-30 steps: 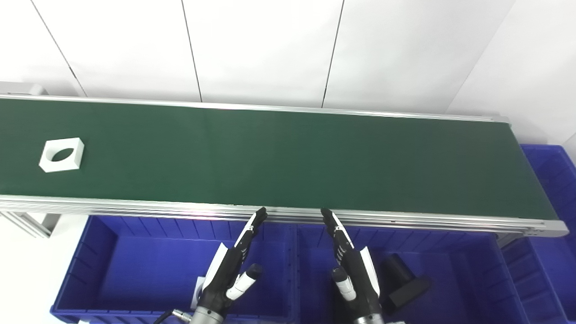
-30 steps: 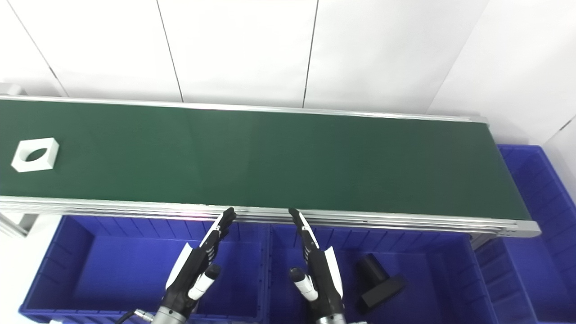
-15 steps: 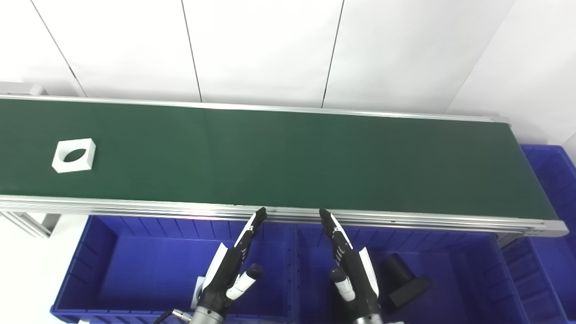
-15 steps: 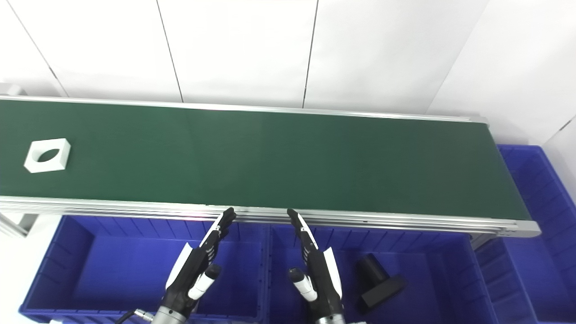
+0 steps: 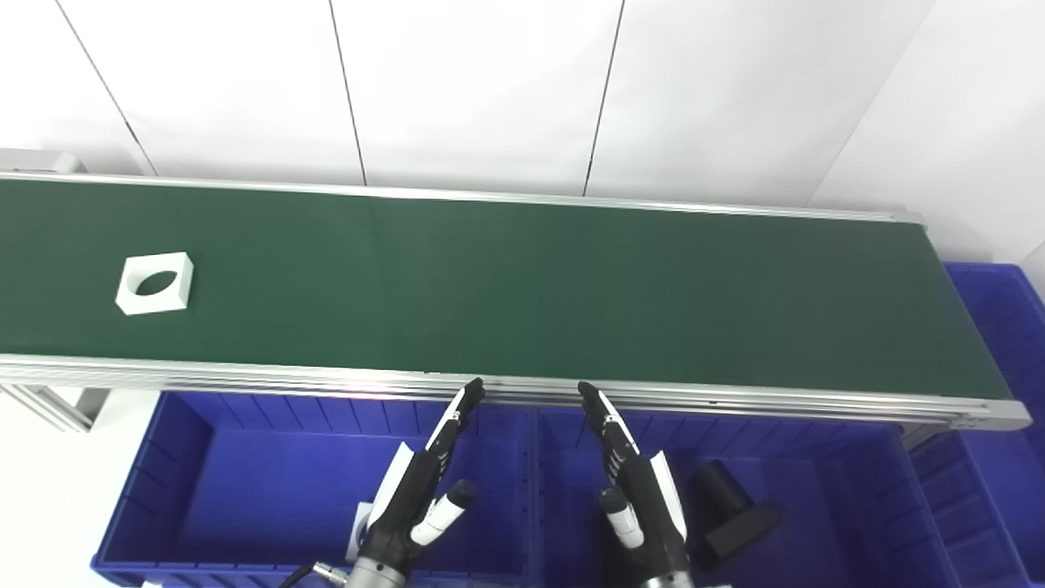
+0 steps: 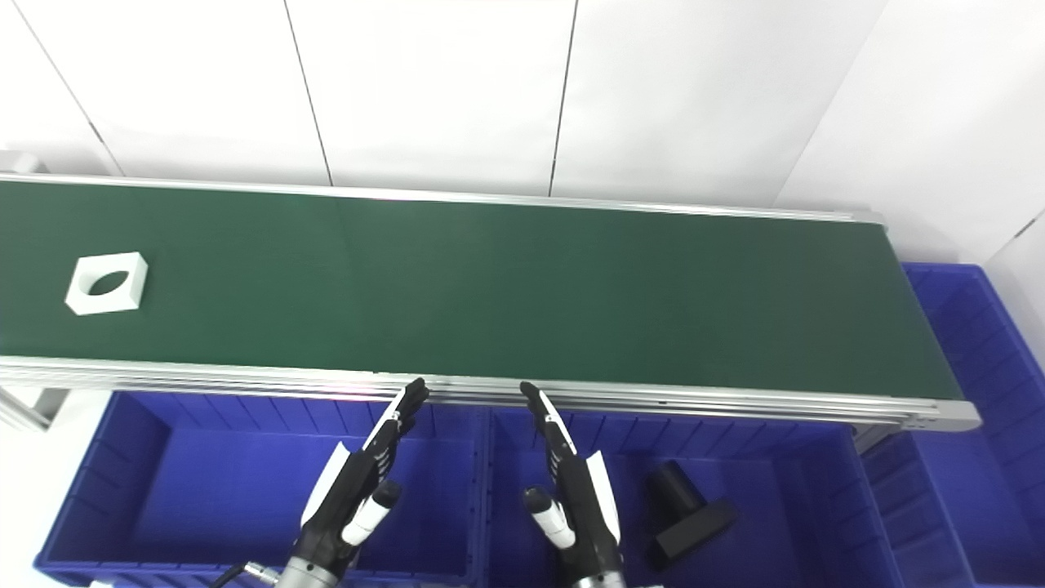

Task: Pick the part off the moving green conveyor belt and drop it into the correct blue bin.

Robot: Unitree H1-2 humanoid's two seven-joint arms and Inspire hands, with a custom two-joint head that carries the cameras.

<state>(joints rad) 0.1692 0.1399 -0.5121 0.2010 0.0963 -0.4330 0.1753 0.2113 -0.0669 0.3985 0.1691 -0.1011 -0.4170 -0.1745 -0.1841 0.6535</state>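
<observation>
A white square part with a round hole lies on the green conveyor belt at its far left. My left hand is open and empty, hovering over the left blue bin, fingertips near the belt's front rail. My right hand is open and empty over the middle blue bin. Both hands are far right of the part.
A black part lies in the middle bin beside my right hand. A small white piece shows in the left bin behind my left hand. Another blue bin stands at the belt's right end. White wall panels stand behind the belt.
The white part has ridden the belt to the right. My right hand has shifted slightly left and down. My left hand has stayed put.
</observation>
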